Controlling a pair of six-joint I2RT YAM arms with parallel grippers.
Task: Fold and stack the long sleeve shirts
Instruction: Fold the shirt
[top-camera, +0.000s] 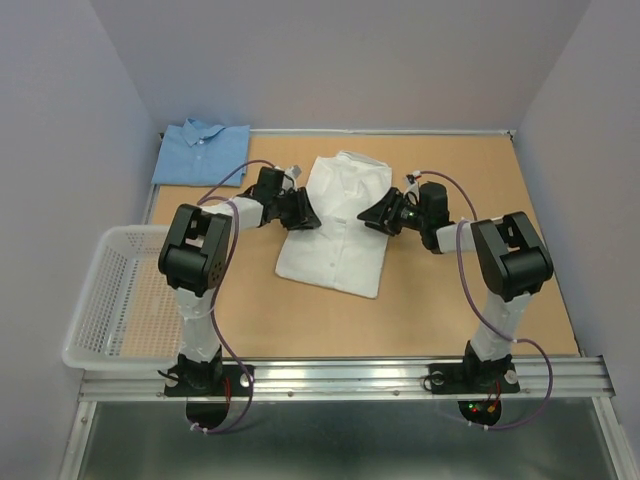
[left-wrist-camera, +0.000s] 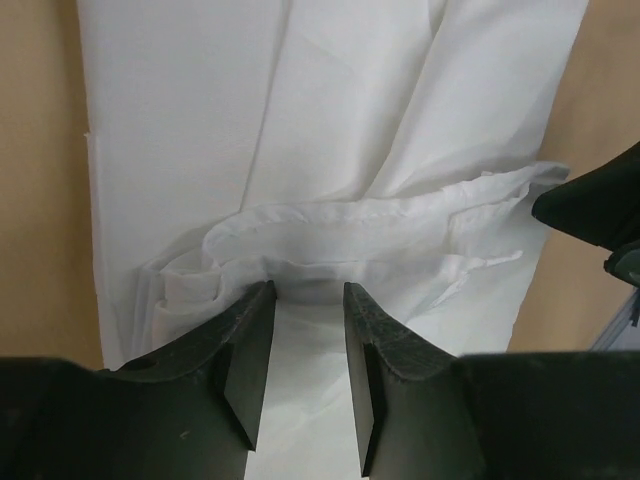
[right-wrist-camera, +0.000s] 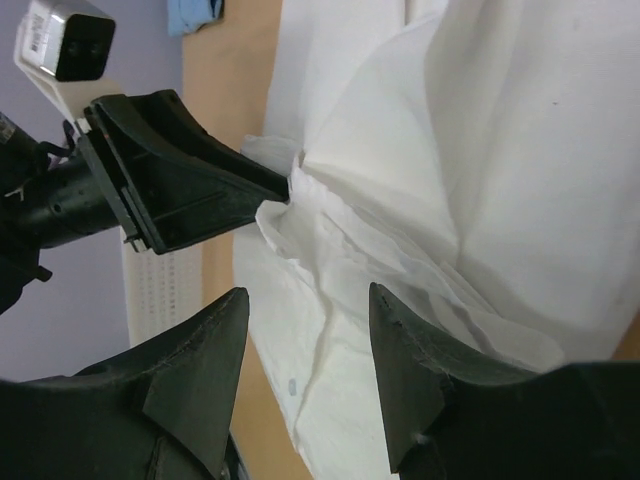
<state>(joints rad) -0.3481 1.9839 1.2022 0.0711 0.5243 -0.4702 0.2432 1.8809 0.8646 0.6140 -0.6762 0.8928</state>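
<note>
"Looking down from the top camera, I have the white shirt (top-camera: 335, 240) lying about mid-table (top-camera: 520, 300), collar toward the far side, front facing up."

"And the other 1?"

"The blue shirt (top-camera: 200, 150) is folded at the far left corner of the table, close to the left arm. The basket (top-camera: 110, 290) sits at the near left, nowhere near either shirt."

"What are your grippers doing?"

"My left gripper (left-wrist-camera: 307, 300) is at the white shirt's left edge, roughly halfway along it, with its jaws partly open. On its wrist camera the 2 fingers stand apart and flat white cloth shows in the gap between them. A rumpled fold with a stitched hem lies right at the fingertips. I see nothing clamped between the fingers. Whether the very tips catch that fold, I can't tell."

"And the right?"

"My right gripper (right-wrist-camera: 308, 300) faces it from the shirt's right edge, also about halfway along. Its jaws stand a little wider and hold nothing. The cloth is bunched and raised just ahead of its tips. On the right wrist camera I can see the tip of the left gripper touching that same bunched fold from the opposite side."

"Do the 2 grippers touch?"

"No. They point at each other across the shirt, near but apart, with the raised fold between them. The rest of the white shirt lies flat on the table, toward the near and far sides."
</note>
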